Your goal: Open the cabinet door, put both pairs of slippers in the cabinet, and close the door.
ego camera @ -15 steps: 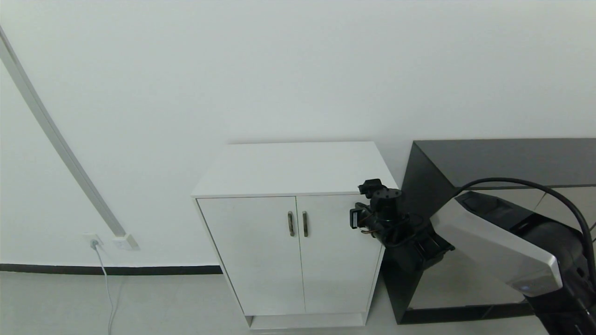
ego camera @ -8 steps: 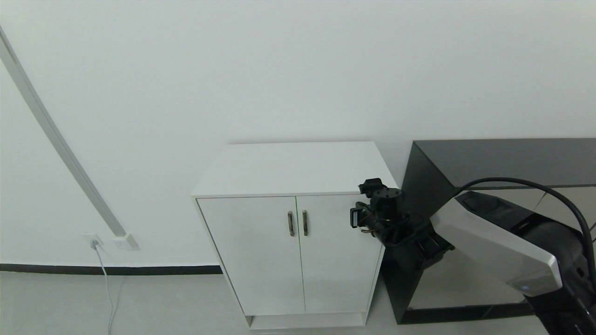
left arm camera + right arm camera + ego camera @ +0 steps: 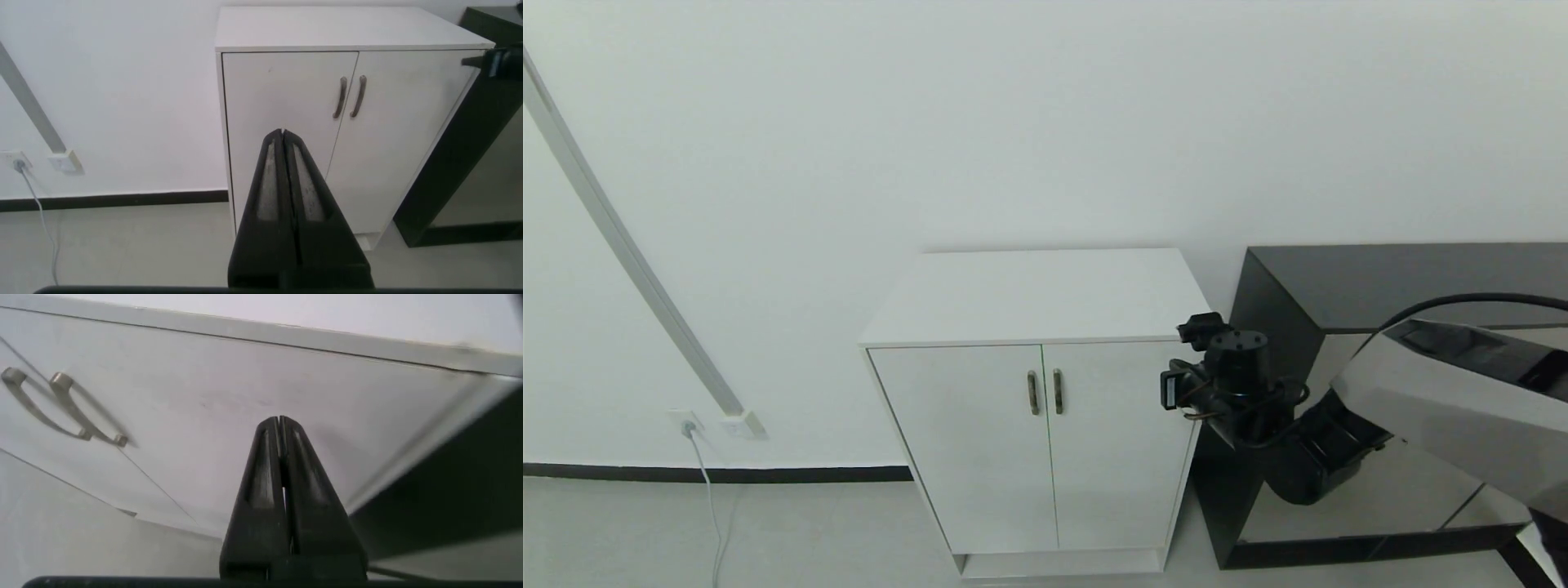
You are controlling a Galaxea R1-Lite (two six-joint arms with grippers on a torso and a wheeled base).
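The white cabinet (image 3: 1029, 294) stands against the wall with both doors shut. Its two metal handles (image 3: 1032, 392) (image 3: 1058, 392) sit side by side at the middle seam. My right arm's wrist (image 3: 1229, 384) hangs at the cabinet's upper right corner, in front of the right door (image 3: 1119, 441). In the right wrist view my right gripper (image 3: 280, 423) is shut and empty, close to that door (image 3: 245, 392), off to the side of the handles (image 3: 69, 408). My left gripper (image 3: 282, 135) is shut and empty, held well back from the cabinet (image 3: 286, 90), facing its left door.
A glossy black cabinet (image 3: 1380, 278) stands directly right of the white one. A wall socket (image 3: 686, 420) with a hanging cable and a slanted cable duct (image 3: 621, 237) are on the left. Grey floor (image 3: 768, 531) lies open in front and to the left.
My right arm has shifted to the right, its wrist moving from in front of the right door toward the cabinet's right edge. The doors stay shut.
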